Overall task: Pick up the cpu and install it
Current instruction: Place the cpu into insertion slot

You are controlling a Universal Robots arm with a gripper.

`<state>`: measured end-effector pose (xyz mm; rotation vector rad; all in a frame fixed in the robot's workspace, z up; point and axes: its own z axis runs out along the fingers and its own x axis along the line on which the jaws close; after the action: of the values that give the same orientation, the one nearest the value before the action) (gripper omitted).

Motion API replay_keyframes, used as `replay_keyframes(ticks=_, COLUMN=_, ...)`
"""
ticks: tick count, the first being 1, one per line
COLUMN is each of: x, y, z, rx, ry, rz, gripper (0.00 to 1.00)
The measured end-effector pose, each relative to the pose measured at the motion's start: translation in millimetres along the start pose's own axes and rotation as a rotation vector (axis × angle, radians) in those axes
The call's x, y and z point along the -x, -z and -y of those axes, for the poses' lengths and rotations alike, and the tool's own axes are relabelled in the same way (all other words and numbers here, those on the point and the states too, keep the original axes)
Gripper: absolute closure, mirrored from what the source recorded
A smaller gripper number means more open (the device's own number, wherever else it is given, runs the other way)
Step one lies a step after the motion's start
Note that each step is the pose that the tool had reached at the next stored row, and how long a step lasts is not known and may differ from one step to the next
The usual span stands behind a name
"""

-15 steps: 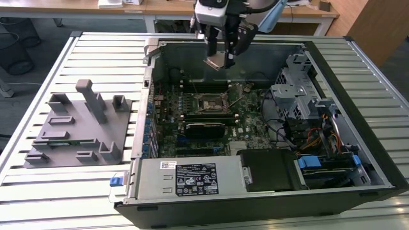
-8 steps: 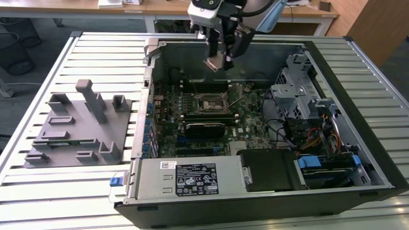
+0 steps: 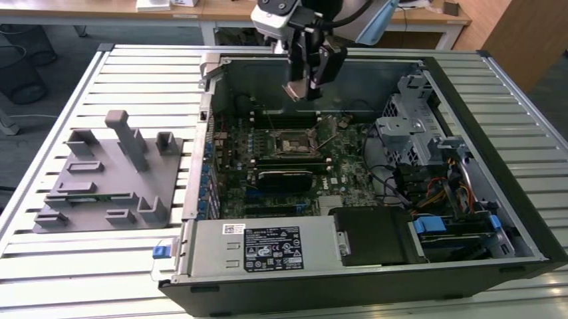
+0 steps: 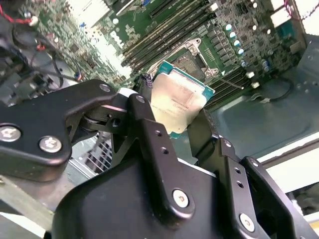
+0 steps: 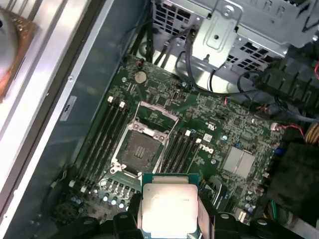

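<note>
Fingers [image 4: 152, 132] of black metal were closed on two opposite edges of the cpu [image 4: 179, 102], which hung in the air inside the open computer case [image 3: 355, 292], well clear of the motherboard [image 5: 219, 114] and not yet in its socket [image 5: 139, 149]. In both wrist views the chip showed its flat, pale silver lid, glaring under the light, with a thin green rim around it. In the second wrist view it looked tilted against the board.

The carry seemed to call for a chip brought level and squared to the socket's outline. It also seemed to need a hold firm enough to stop a slip on the smooth rim, yet light enough not to flex the thin square. Any sideways drag over the socket's dark contact field would probably be the chief risk.

The socket lay empty, its bright metal load frame [image 5: 155, 113] hinged up and open. Long, dark memory slots [image 5: 102, 139] ran in parallel on either side of it. The green board was dense with small components and a round silver coin cell [image 5: 141, 77]. Beyond stood a perforated sheet-steel drive cage [image 5: 224, 35] trailing black cables.

In the exterior view the case lay on its side on a ribbed, pale metal surface [image 3: 133, 66]. A grey moulded parts fixture [image 3: 98, 186], blocky and matte, sat well apart on the exterior view's left.
</note>
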<state>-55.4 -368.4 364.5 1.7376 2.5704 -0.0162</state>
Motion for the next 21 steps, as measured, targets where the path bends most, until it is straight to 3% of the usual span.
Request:
replay_keyframes(ticks=6, x=-0.6, y=-2.6, z=-0.2, rx=-0.003, ry=-0.08, rz=0.001, gripper=0.47)
replay_keyframes(ticks=15, x=-5.2, y=-8.6, z=-1.9, rx=-0.0053, ry=-0.146, rz=0.0017, gripper=0.47)
replay_keyframes(ticks=21, x=-5.5, y=-15.9, z=-1.8, rx=-0.0095, ry=-0.251, rz=0.0033, gripper=0.47)
